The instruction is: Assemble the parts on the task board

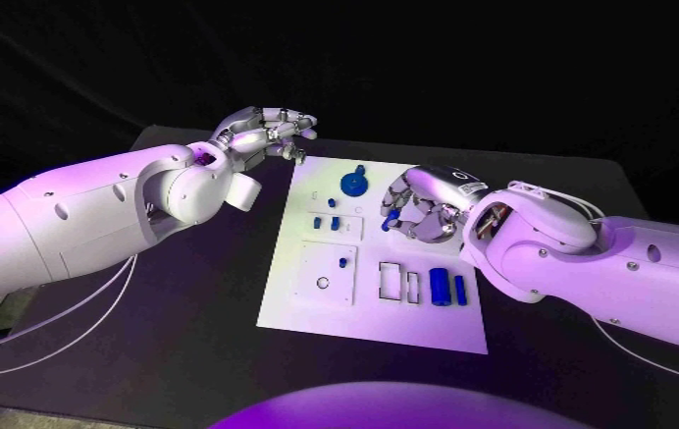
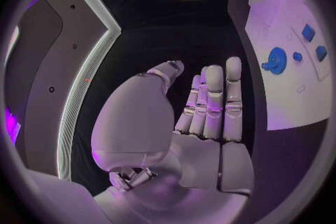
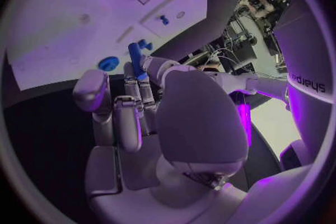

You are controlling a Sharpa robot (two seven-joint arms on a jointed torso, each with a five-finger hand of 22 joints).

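right robot hand (image 1: 420,208) pinching smooth blue cylindrical peg (image 3: 136,60), flat white task board (image 1: 432,323)

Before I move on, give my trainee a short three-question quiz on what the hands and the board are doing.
1. True or false: the left hand holds a blue part.
2. Which hand holds the blue rod? A) left hand B) right hand C) neither
3. Fill in: the blue gear sits on the white ____.

Key
1. False. In the left wrist view its fingers are extended with nothing between them, and it hovers off the board's far left corner.
2. B. The right wrist view shows the rod pinched in its fingertips above the board.
3. Task board, near its far edge.
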